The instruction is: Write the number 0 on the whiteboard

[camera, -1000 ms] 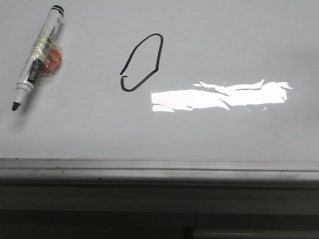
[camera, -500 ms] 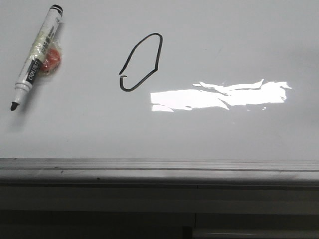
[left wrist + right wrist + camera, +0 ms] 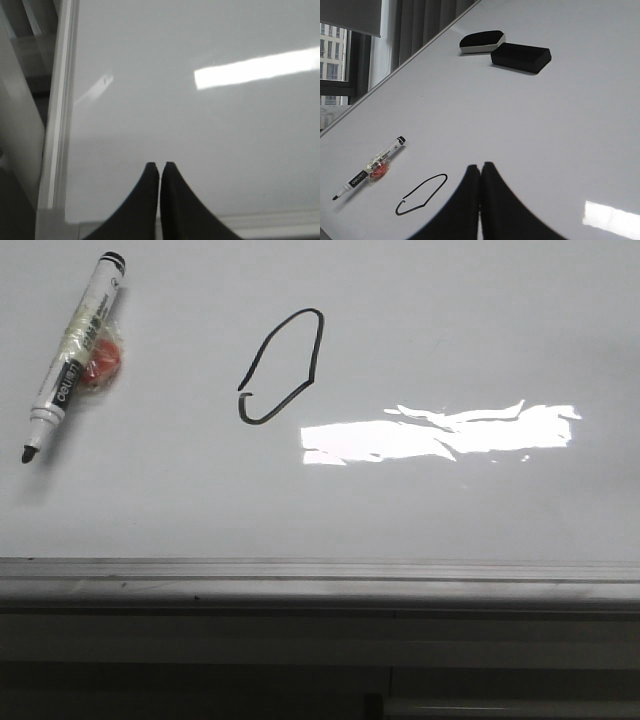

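The number 0 [image 3: 421,194] lies just beside the right tool [image 3: 480,167], fingers pressed together, gripping nothing.

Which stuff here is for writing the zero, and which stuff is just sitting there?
For the job:
- the whiteboard
- the number 0, already drawn on it
- the marker, uncapped, lying on the board with something orange taped to it

Just lying about:
- the two black erasers at the far end of the board, seen only from the right wrist
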